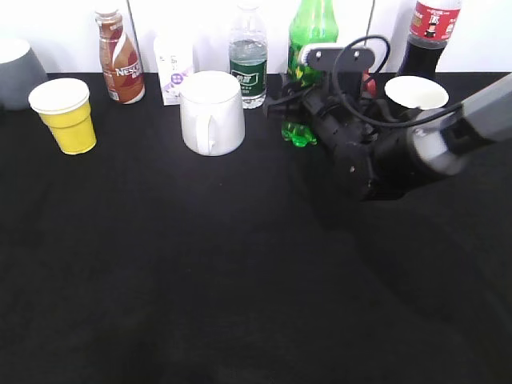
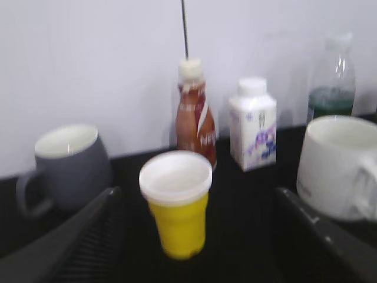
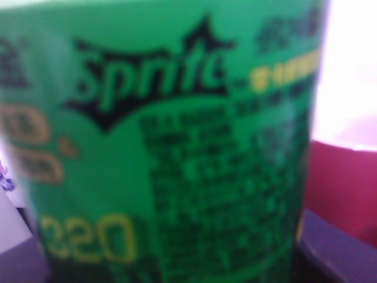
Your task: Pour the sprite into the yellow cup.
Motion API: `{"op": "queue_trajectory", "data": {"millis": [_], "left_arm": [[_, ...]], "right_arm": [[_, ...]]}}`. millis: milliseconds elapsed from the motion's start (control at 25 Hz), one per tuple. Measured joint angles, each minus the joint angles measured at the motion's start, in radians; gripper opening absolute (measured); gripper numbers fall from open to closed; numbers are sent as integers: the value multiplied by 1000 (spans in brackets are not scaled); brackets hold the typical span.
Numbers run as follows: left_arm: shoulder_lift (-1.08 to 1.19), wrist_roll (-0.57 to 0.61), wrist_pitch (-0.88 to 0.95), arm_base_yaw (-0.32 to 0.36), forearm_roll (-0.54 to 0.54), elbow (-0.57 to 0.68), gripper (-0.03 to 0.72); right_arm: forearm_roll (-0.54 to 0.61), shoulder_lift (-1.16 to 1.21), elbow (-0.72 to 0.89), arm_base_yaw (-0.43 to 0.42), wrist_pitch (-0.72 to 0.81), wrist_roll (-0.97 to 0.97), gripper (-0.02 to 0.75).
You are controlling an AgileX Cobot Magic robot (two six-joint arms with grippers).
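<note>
The sprite (image 1: 312, 32) is a tall green bottle standing at the back of the black table. Its green-and-yellow label fills the right wrist view (image 3: 177, 147). My right gripper (image 1: 292, 108) is around its lower body, with a finger at each side of the bottle, shut on it. The yellow cup (image 1: 70, 120) stands upright at the far left. In the left wrist view the yellow cup (image 2: 177, 224) sits just ahead of and between the wide-open jaws of my left gripper (image 2: 197, 191), which touch nothing. The left arm is out of the exterior view.
A white mug (image 1: 212, 112) stands between cup and sprite. Along the back are a grey mug (image 1: 16, 72), a brown Nescafe bottle (image 1: 120, 60), a small carton (image 1: 172, 68), a water bottle (image 1: 248, 60) and a cola bottle (image 1: 428, 40). A white-rimmed cup (image 1: 416, 92) stands right of the sprite.
</note>
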Motion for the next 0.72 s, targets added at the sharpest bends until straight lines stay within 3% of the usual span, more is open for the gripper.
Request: {"op": "queue_trajectory", "data": {"millis": [160, 320, 720], "left_arm": [[0, 0, 24, 0, 13, -28, 584], [0, 0, 28, 0, 13, -28, 584], [0, 0, 49, 0, 13, -28, 584]], "right_arm": [[-39, 10, -1, 0, -23, 1, 462], [-36, 8, 14, 0, -44, 1, 585], [-11, -160, 275, 37, -95, 2, 589]]}}
